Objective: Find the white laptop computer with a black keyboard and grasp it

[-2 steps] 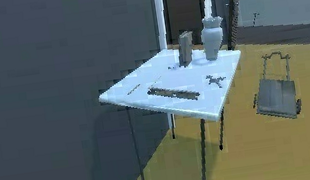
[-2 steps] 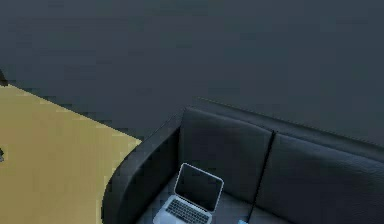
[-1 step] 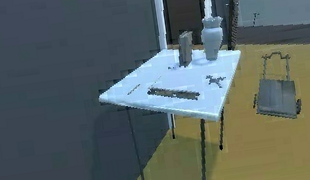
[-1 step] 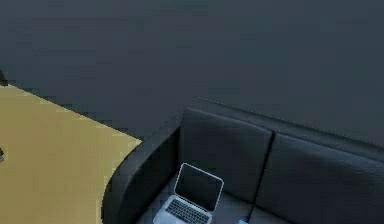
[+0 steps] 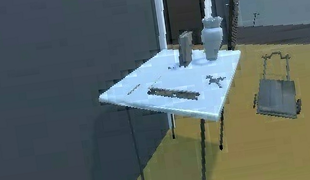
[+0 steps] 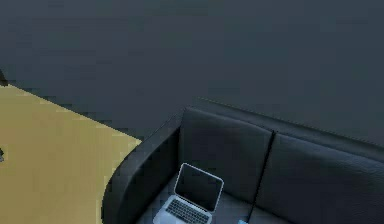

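The laptop (image 6: 193, 195) is white with a dark keyboard. It stands with its lid raised on the seat of a dark sofa (image 6: 235, 150), near the sofa's armrest on the arm side view's left. Beside the sofa lies yellow floor (image 6: 50, 150), and behind it a dark wall. In the forward view a white table (image 5: 128, 90) carries a grey vase (image 5: 213, 36) and an upright dark block (image 5: 186, 46). The state of the gripper I cannot tell.
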